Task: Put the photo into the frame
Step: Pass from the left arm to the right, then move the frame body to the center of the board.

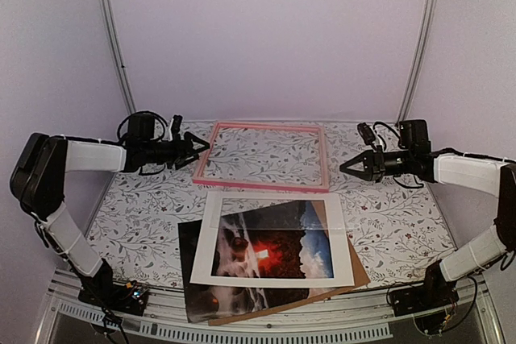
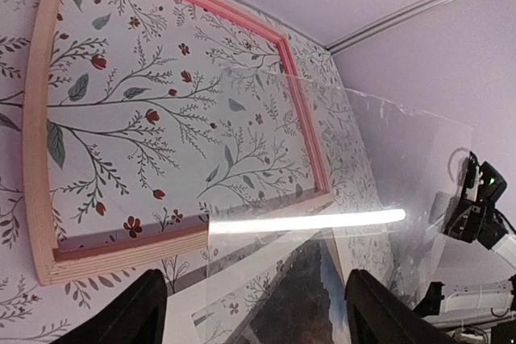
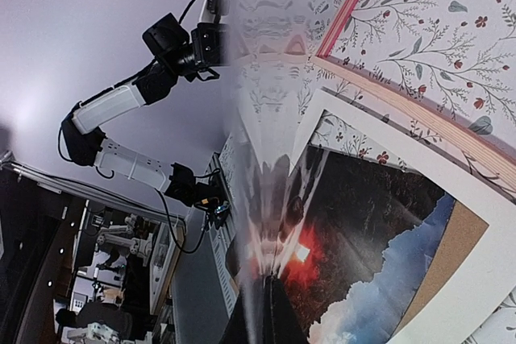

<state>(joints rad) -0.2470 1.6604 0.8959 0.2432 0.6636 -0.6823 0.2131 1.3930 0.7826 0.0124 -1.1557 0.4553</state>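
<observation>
Left gripper (image 1: 197, 149): at 9 o'clock of the frame, just off its left rail, above the cloth. Its 2 fingers (image 2: 137, 312) stand wide apart and clasp nothing. In the left wrist view the near edge of a clear pane (image 2: 387, 167) lies between them, and neither finger touches it.

Frame (image 1: 258, 184): thin pink rectangle with a pale wooden inner edge, lying flat at 12 o'clock on the table. Only the floral cloth (image 1: 387, 223) shows through its opening.

Photo (image 1: 266, 251): at 6 o'clock on the table, outside the frame and just beyond its near rail. It is a dark glossy print with pale misty water on the left, a red glow at centre and blue sky on the right. It lies turned askew, and its 7 o'clock corner pokes out past the mat.

Mat (image 1: 274, 199): white, lying on top of the photo. The middle of the print shows through its 1 rectangular opening.

Backing board (image 1: 360, 275): plain brown, the lowest of the 3 layers. It shows at the 5 o'clock corner and along the near edge.

Clear pane: reaches across above the frame's right part and carries a bright streak of reflected light.

Right gripper (image 1: 348, 167): at 3 o'clock of the frame, fingers pressed together. In the right wrist view the pane runs edge-on straight into them, so it is clamped on the pane.
</observation>
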